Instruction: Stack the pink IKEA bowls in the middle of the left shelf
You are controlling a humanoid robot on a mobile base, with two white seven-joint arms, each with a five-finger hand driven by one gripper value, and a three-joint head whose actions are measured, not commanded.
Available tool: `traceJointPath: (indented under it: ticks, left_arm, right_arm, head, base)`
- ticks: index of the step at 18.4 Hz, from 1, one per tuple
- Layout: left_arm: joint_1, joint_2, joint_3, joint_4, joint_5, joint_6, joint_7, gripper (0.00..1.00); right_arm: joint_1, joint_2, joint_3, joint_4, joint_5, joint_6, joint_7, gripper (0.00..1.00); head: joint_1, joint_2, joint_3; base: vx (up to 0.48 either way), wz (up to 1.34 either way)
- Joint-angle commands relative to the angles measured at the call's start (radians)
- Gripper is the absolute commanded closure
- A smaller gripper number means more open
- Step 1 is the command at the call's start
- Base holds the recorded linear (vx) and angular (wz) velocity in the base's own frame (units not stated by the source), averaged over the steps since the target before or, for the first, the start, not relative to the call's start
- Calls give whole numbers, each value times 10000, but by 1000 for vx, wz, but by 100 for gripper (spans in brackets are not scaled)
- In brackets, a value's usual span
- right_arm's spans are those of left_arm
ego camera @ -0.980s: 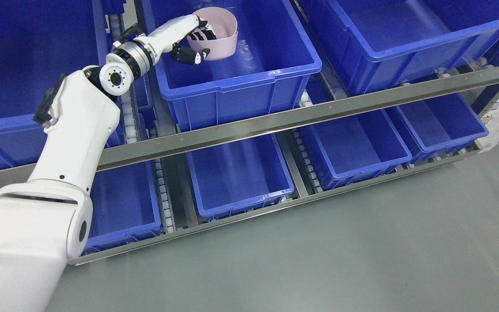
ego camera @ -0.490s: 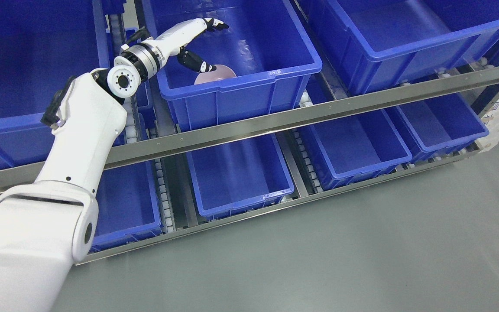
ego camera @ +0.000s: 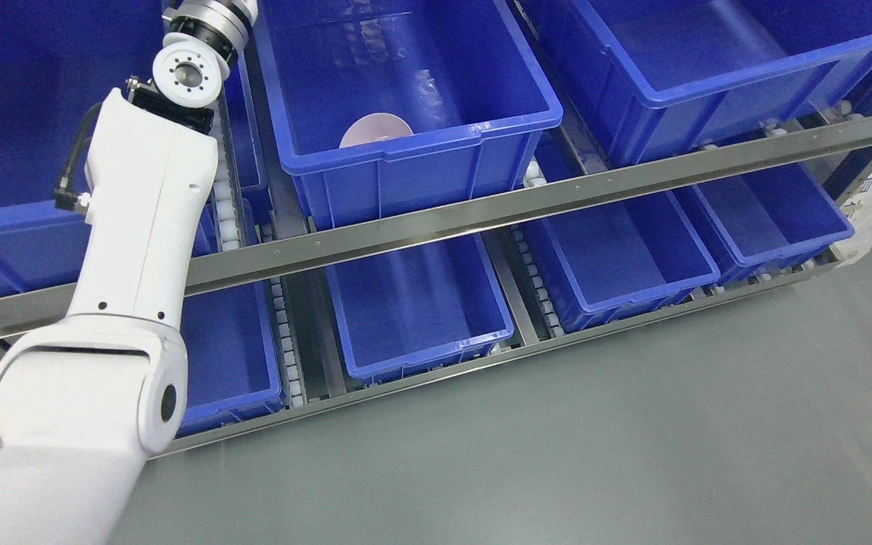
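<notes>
Pink bowl (ego camera: 375,130) seen lying in blue bin (ego camera: 436,163) on middle shelf level, near front wall, apparently upright. Left arm (ego camera: 144,204) raised, hand cut off by top edge; state of fingers cannot be told. Right hand unseen. Risk judged: stack may tilt against wall.

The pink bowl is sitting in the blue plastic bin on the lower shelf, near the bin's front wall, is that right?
Not quite. The head view shows the round pink bowl in the large blue plastic bin on the upper shelf level, above the metal shelf rail, not on the lower shelf. It does lie near that bin's front wall.
</notes>
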Motion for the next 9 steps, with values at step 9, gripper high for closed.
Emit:
traceJointPath:
  ticks: [9]
  left_arm:
    - [5027, -104, -6594, -7498, 5224, 537, 3498, 2]
  right_arm:
    - [291, -175, -107, -337, 0, 49, 4, 0]
  head:
    - [0, -9, 0]
  base:
    - [0, 0]
